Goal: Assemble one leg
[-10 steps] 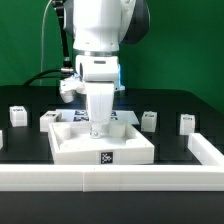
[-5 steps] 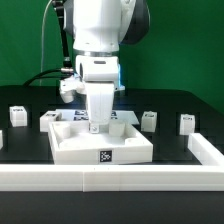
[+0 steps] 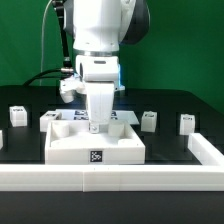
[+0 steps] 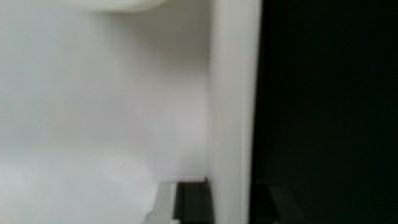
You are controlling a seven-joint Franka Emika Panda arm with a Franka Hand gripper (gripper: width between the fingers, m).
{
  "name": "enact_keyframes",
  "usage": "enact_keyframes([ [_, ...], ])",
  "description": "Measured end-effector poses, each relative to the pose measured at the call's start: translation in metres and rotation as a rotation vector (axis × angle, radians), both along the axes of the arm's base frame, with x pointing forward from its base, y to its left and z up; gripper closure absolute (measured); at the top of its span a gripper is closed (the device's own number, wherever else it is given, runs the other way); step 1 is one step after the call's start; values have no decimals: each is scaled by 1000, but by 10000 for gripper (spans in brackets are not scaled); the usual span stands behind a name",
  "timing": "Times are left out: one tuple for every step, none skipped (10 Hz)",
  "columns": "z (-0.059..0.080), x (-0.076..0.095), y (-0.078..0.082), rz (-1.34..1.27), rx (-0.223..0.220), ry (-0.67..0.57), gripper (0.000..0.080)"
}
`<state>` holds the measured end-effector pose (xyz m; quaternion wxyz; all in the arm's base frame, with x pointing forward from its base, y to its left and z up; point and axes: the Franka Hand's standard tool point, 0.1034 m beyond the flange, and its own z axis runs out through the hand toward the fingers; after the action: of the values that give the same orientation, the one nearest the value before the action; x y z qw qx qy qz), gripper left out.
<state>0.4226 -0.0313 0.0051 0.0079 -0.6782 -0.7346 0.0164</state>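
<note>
- The white tray (image 3: 70,155) has swung since half a second ago; its front tag (image 3: 96,157) now sits further toward the exterior view's left.
- The gripper (image 3: 97,128) reaches into the tray; its fingers are nearly together.
- The leg (image 3: 148,120) stands on the black table (image 3: 25,140), near the tray's far corner on the exterior view's right, with bare table around it.

Bright, even light in the exterior view; wrist view badly blurred.
White arm (image 3: 100,30) and tray (image 3: 70,152) nearly blow out against the dark desk (image 3: 166,146); shadows soft; wrist view only unfocused white beside black.
</note>
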Motion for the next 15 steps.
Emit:
enact_keyframes([
  [0, 0, 0, 0, 0, 0, 742],
  [0, 0, 3, -20, 1, -1, 742],
  [0, 2, 21, -59, 6, -3, 742],
  [1, 3, 37, -51, 11, -4, 742],
  [1, 6, 46, -46, 14, -7, 742],
  [0, 10, 56, -48, 17, -11, 742],
  [0, 16, 67, -29, 21, -15, 742],
  [0, 24, 75, -15, 23, -12, 742],
  [0, 34, 82, -5, 24, -13, 742],
  [0, 41, 88, -1, 26, -18, 742],
  [0, 45, 93, -8, 28, -22, 742],
  [0, 48, 96, -26, 26, -17, 742],
  [0, 54, 101, -61, 24, -17, 742],
  [1, 59, 106, -74, 24, -20, 742],
  [1, 64, 109, -82, 24, -23, 742],
])
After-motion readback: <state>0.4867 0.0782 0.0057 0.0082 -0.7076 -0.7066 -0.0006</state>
